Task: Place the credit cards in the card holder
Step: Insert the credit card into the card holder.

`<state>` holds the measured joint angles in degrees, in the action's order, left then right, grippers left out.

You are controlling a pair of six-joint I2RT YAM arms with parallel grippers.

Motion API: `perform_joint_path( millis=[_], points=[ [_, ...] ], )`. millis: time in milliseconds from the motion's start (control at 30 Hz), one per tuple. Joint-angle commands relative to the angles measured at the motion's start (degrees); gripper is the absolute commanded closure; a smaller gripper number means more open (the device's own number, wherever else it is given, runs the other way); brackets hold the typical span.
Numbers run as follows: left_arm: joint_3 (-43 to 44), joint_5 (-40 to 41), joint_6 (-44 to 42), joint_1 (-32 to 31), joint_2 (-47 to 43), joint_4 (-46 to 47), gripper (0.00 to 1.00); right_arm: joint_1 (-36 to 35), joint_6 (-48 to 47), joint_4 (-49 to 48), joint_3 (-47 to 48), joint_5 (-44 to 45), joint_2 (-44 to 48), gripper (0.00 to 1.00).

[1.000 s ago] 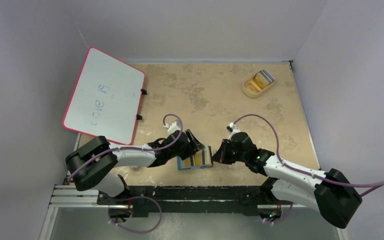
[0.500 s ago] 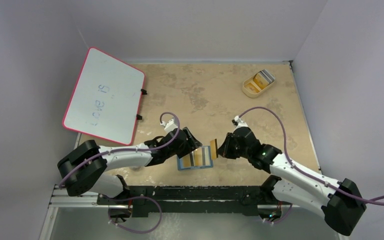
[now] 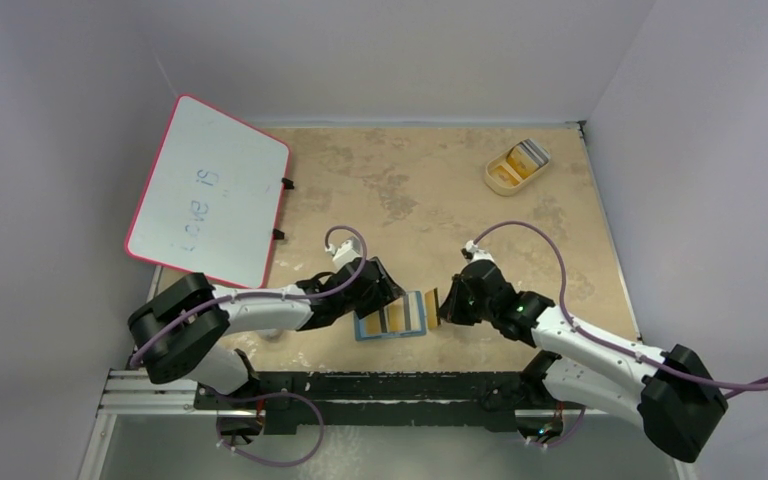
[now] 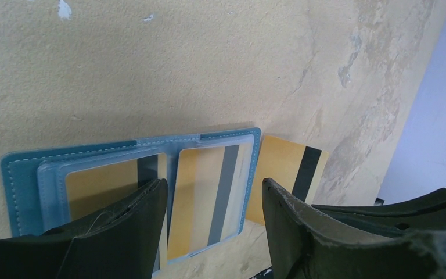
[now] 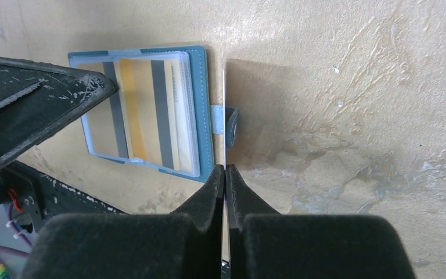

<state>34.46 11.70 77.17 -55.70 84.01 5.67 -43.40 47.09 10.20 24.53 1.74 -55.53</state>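
From above you see the card holder (image 3: 392, 318) lying open near the middle of the worktop's (image 3: 430, 200) near edge, between both grippers. More credit cards (image 3: 527, 153) sit in a beige oval tray (image 3: 501, 180) by the far right corner.

Your left wrist view adds a stitched teal cover and glossy clear pockets, with an orange, dark-striped card in each. The left gripper (image 4: 212, 195) is spread wide over them, and a loose card (image 4: 290, 171) shows its flat face.

Your right wrist view gives that card edge-on, a thin line by the holder's closing tab (image 5: 218, 119). The right gripper (image 5: 225, 174) is pinched tight on it. The worktop is rough, mottled tan.
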Motion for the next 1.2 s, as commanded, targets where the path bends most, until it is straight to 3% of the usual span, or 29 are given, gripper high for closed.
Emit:
perform_joint_path(
  millis=[0, 633, 800, 1033, 1167],
  points=[
    [0.44, -2.45, 0.67, -0.35, 1.53, 5.29, 0.40, -0.14, -0.02, -2.86, -0.56, -0.44, 0.24, 1.00],
    [7.40, -9.06, 2.47, -2.17, 4.82, 5.50, 0.39, -0.20, 0.79, -8.27, -2.64, -1.11, -2.11, 1.00],
    [8.55, -5.64, 0.03, -2.12, 1.71, -2.20, 0.39, -0.19, 0.81, -5.24, -1.52, 0.59, 0.11, 1.00],
    [11.85, 5.41, -5.43, -0.91, -6.17, -22.31, 0.39, -0.20, 0.33, -2.54, -1.09, 0.96, 3.27, 1.00],
    [6.59, 4.24, -6.29, 2.92, -11.08, -23.12, 0.35, -0.17, 0.23, -1.93, -0.40, 0.64, 4.31, 1.00]
  ],
)
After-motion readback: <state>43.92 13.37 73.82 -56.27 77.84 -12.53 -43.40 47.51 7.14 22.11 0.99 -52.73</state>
